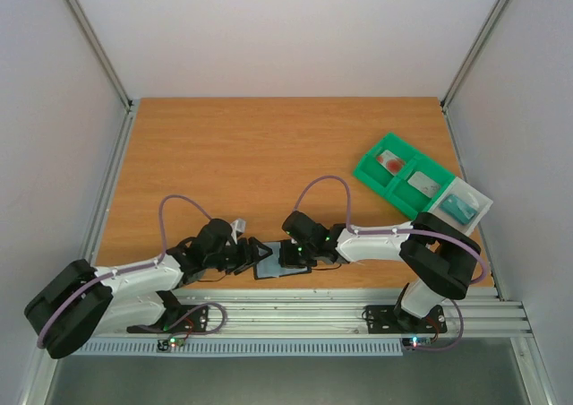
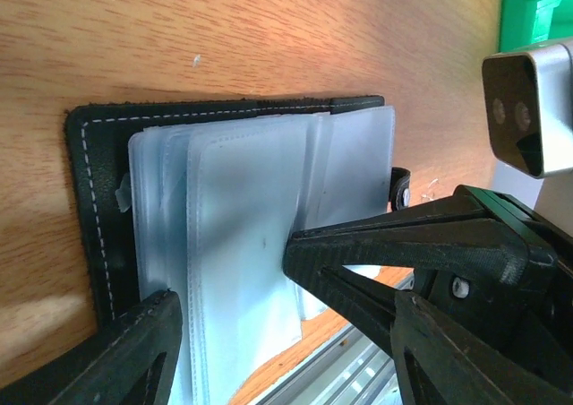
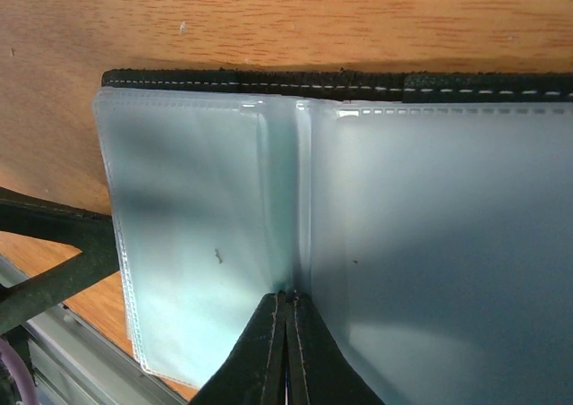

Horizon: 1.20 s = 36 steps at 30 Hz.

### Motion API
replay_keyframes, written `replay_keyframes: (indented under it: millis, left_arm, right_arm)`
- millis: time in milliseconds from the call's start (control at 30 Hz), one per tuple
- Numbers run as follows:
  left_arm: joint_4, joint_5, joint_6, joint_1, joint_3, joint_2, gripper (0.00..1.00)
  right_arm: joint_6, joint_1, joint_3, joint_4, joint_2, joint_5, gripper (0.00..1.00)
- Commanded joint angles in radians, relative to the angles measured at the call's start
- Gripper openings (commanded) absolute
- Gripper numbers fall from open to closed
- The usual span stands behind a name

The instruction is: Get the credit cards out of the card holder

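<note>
The card holder [image 1: 285,266] lies open on the table near the front edge, between my two grippers. It shows a black stitched border [image 2: 89,199] and a stack of pale blue-grey clear sleeves [image 2: 242,235], also seen in the right wrist view [image 3: 197,226]. I cannot tell whether cards are inside the sleeves. My right gripper [image 3: 286,299] is shut, its tips pressed on the sleeves' centre fold; it shows as a black wedge in the left wrist view [image 2: 358,253]. My left gripper [image 2: 286,351] is open, its fingers straddling the sleeves' near edge. A pale grey card [image 1: 421,183] lies in the green tray.
A green compartment tray [image 1: 369,174] stands at the right, with a red item [image 1: 389,160] in one compartment. A white tray [image 1: 482,201] beside it holds a teal item [image 1: 458,210]. The metal rail [image 1: 295,311] runs just in front of the wallet.
</note>
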Motion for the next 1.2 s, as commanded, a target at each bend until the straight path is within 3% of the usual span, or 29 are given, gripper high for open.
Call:
replay_keyframes:
  millis: [0,200,467,800,933,1167]
  left_arm:
    - [0.076,0.009,-0.003,-0.003,0.000,0.026,0.64]
    - [0.128,0.041,-0.009,-0.003,0.009,0.065,0.60]
    - [0.138,0.059,-0.019,-0.002,0.019,0.072,0.47]
    - [0.094,0.048,-0.018,-0.003,0.027,0.051,0.24]
    - [0.021,0.017,-0.006,-0.002,0.044,0.052,0.22]
    - [0.031,0.041,-0.012,-0.002,0.068,0.059,0.20]
  right_arm:
    - [0.014,0.010,-0.032,0.015,0.034,-0.014,0.02]
    - [0.012,0.010,-0.037,0.019,0.031,-0.015,0.02]
    - [0.006,0.010,-0.047,0.039,-0.004,-0.016,0.04]
    - [-0.004,0.010,-0.049,0.037,-0.023,-0.015,0.07]
    - [-0.021,0.010,-0.053,0.006,-0.073,0.017,0.11]
    - [-0.075,0.008,-0.018,-0.107,-0.163,0.095,0.23]
